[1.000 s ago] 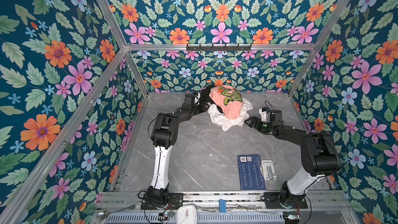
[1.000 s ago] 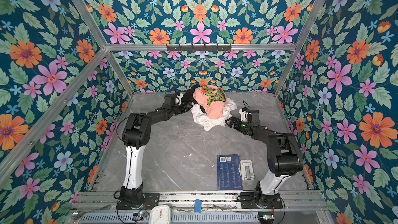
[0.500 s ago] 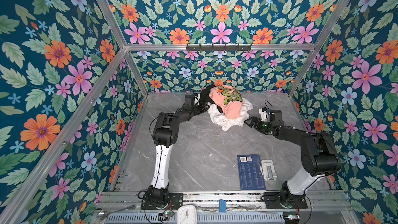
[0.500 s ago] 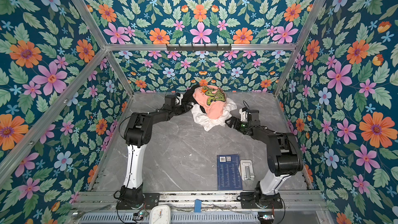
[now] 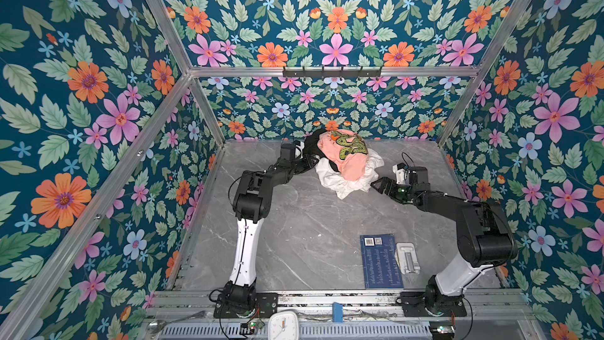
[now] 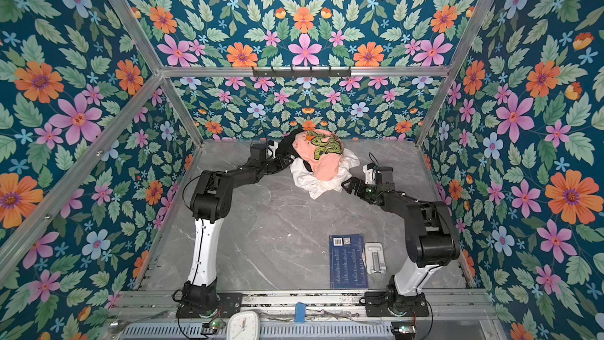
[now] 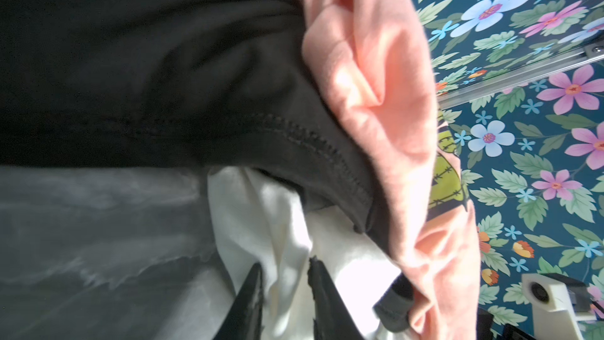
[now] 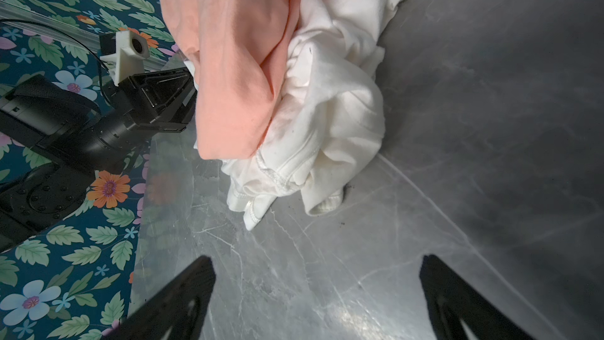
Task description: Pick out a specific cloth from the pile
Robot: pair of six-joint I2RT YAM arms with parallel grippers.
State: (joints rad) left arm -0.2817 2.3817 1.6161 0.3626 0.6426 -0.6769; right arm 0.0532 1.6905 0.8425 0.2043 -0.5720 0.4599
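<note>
Left gripper [image 7: 285, 261]: jaws nearly closed, fold of the cloth [image 7: 261, 210] between them, not yet pinched, low in the pile [image 5: 346, 158], under black garment [image 7: 163, 60] and peach shirt [image 7: 376, 93]. Right gripper [image 8: 316, 257]: jaws spread wide, empty, above bare table [image 8: 490, 125], just short of the white hem. Pile at the table's far end.

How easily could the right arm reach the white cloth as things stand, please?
Probably yes: the right gripper is open and faces the white cloth, with only bare table between them.

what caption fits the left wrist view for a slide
Wrist close-up: left gripper astride a fold of white cloth, under the black garment and peach shirt
</note>
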